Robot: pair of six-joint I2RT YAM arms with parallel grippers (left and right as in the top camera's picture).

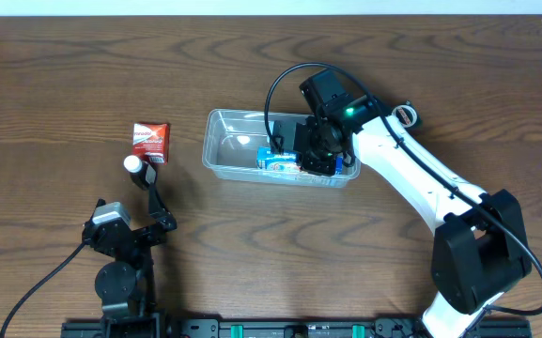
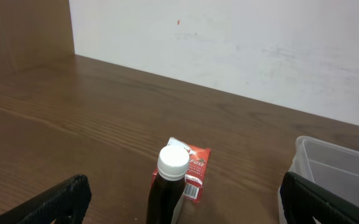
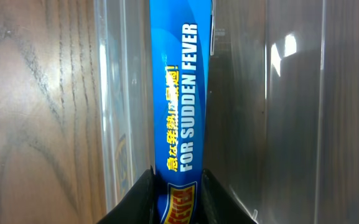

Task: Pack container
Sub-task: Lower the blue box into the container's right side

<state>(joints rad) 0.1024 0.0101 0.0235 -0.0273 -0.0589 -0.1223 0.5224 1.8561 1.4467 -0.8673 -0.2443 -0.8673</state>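
The clear plastic container [image 1: 228, 150] sits mid-table; its corner shows in the left wrist view [image 2: 335, 165] and its wall in the right wrist view [image 3: 114, 93]. My right gripper [image 1: 316, 160] is inside it, shut on a blue box [image 1: 278, 161] printed "FOR SUDDEN FEVER" [image 3: 180, 93], held along the container's front wall. My left gripper [image 1: 151, 192] is open, its fingers short of a dark bottle with a white cap [image 2: 172, 180], not touching it. A small red carton [image 1: 149, 141] lies just behind the bottle [image 1: 135, 166]; it shows in the left wrist view [image 2: 195, 168].
A white wall [image 2: 241, 43] stands behind the table's far edge. The right arm [image 1: 421, 178] reaches in from the front right over the table.
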